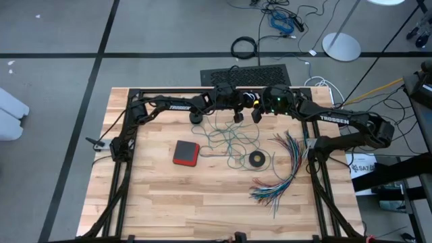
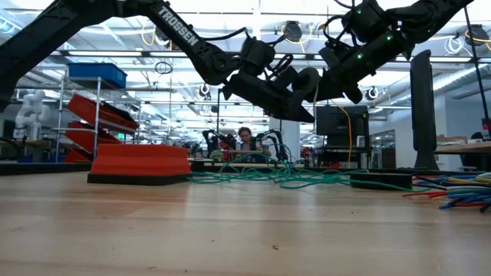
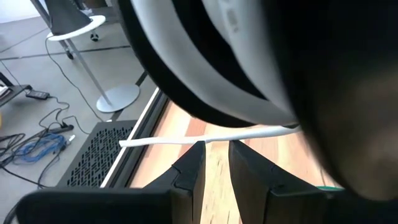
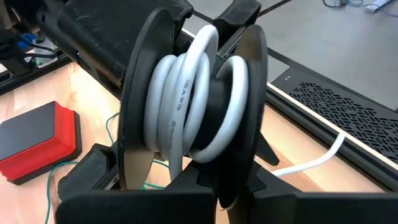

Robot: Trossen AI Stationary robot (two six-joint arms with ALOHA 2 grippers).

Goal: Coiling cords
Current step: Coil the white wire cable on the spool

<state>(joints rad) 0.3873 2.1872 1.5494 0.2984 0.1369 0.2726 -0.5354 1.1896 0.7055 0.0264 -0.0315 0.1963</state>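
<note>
High view, near to far. Multicoloured wire bundle (image 1: pixel 283 169) is fanning toward the table's (image 1: pixel 169 209) near right edge. Farther in, around mid-table, a red block (image 1: pixel 185 152) and a small black ring (image 1: pixel 256 159) are lying on either side of the teal-green cord (image 1: pixel 229 138), which is sprawling in loose loops on the wood. At the far edge, both arms are meeting above the table: the left gripper (image 1: pixel 237 116) and the right gripper (image 1: pixel 257 113) are hanging just beside each other.

Right wrist view: the right gripper (image 4: pixel 214 186), clenched, is grasping a black spool (image 4: pixel 193 99) with the white cord (image 4: pixel 186 106) lying in several turns between its two discs; a free white tail is trailing toward the table's far edge.

Left wrist view: the left gripper (image 3: pixel 216 165), fingers narrowly parted, is pointing at a straight run of white cord (image 3: pixel 205 135) that is crossing just at its fingertips; whether it is pinching the cord cannot be told.
</note>
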